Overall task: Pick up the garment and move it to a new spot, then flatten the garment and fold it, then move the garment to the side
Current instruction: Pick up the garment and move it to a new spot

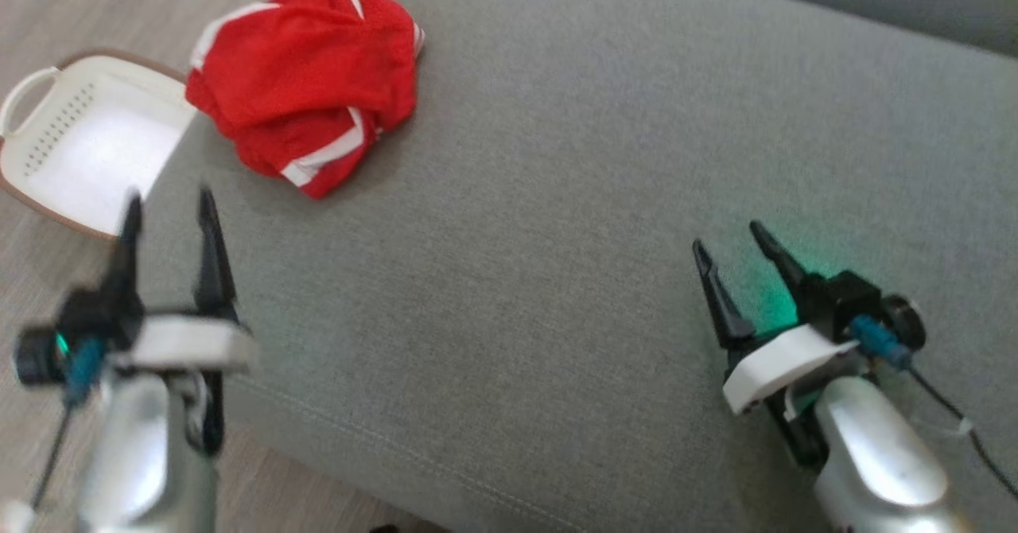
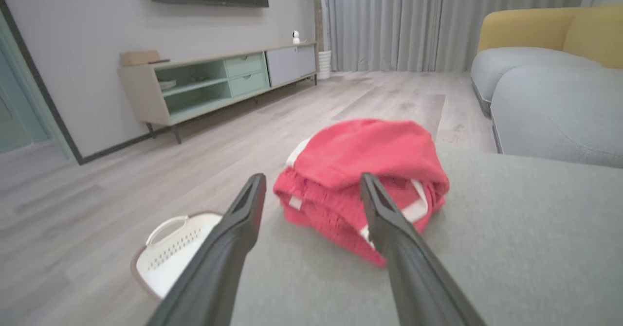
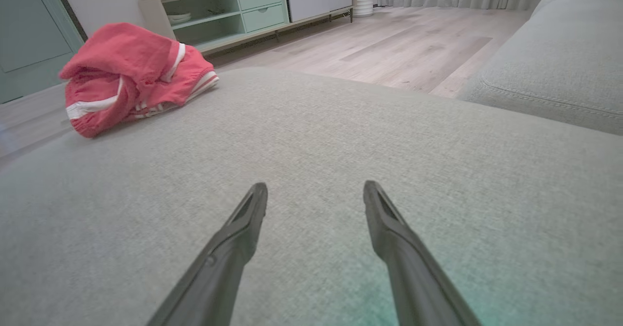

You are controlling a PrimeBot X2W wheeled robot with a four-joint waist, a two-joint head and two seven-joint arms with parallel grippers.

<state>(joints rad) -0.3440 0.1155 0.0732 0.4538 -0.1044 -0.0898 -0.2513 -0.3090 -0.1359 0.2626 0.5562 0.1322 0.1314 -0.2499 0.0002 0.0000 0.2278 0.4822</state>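
A white perforated basket (image 1: 95,151) sits on the pale wood floor (image 2: 121,180) just beside a broad grey cushion (image 1: 557,239), with a low cabinet (image 2: 214,80) along the far wall and grey curtains (image 2: 389,19) beyond.

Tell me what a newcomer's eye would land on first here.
The crumpled red garment with white stripes stands out most, bunched at the far left corner of the grey fabric cushion. Beside that corner, a white perforated plastic basket sits on the pale wooden floor. The left hand and right hand hover open nearer the camera, both apart from the cloth.
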